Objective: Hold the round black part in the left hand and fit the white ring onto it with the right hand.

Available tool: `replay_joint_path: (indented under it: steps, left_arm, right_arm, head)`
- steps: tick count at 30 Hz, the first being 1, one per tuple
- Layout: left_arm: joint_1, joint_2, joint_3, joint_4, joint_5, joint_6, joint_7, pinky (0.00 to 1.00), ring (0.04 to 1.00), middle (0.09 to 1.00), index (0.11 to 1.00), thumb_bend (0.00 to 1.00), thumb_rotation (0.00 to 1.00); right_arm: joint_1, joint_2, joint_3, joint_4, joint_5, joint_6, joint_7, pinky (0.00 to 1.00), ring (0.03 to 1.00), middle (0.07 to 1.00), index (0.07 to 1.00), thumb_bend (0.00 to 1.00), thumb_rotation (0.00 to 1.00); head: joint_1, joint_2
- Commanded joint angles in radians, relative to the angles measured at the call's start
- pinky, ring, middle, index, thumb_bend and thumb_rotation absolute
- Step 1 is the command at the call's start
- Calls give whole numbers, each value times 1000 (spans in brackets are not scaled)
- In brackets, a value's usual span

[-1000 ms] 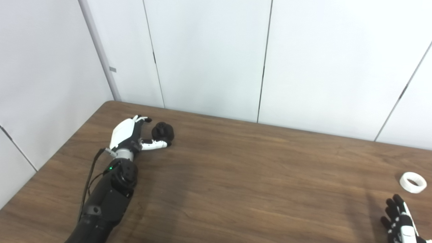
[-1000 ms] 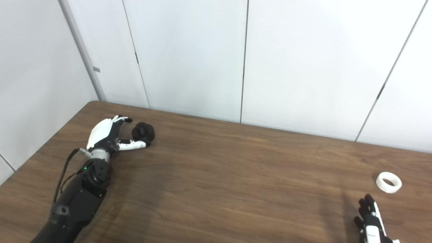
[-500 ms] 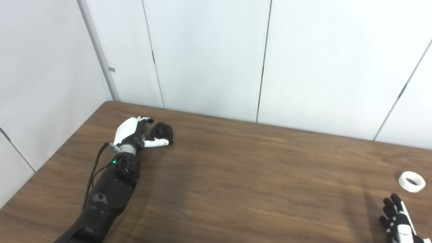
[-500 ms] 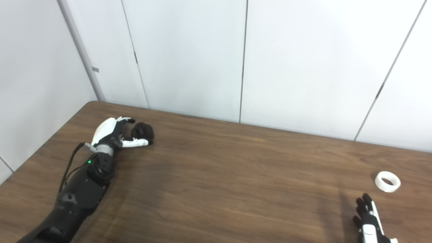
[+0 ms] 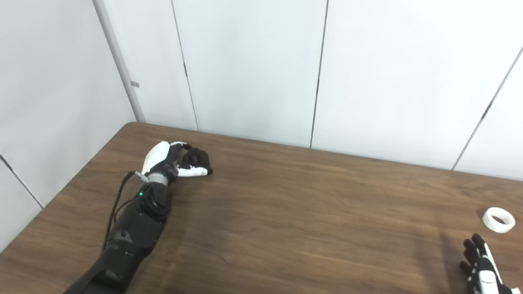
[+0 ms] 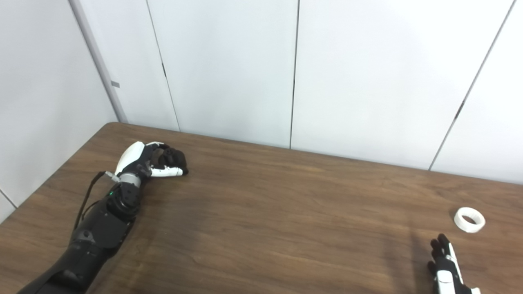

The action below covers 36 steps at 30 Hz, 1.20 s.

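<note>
The round black part [image 5: 199,157] rests on the brown table [image 5: 286,212] at the far left. My left hand [image 5: 169,160] is wrapped round it: the fingers curl over its left and top side and the white thumb lies along its near side. The white ring [image 5: 498,214] lies flat on the table at the far right. My right hand [image 5: 479,264] sits at the bottom right corner, just short of the ring and apart from it, fingers spread and holding nothing. The frame edge cuts off its lower part.
White wall panels [image 5: 253,69] stand right behind the table's far edge and along its left side. The black left forearm [image 5: 135,228] lies over the left part of the table.
My left hand has slid forward onto the black part and its fingers have curled in against it. The right hand and the ring stay where they were.
</note>
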Motion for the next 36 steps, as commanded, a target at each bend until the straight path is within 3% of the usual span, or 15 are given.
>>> replay_joint_path:
  steps: [1, 36]
  left_arm:
    - [-47, 26, 0, -15, 0, -23, 16, 1000, 992, 927, 800, 994, 350]
    - [-49, 43, -21, 13, -11, 0, 1, 1000, 994, 915, 784, 961, 314]
  right_arm:
    - [8, 3, 2, -9, 6, 4, 4, 1000, 994, 978, 1000, 263, 1000]
    - [4, 2, 2, -11, 10, 3, 0, 1000, 986, 975, 1000, 247, 1000]
  head:
    - [2, 3]
    - [1, 7]
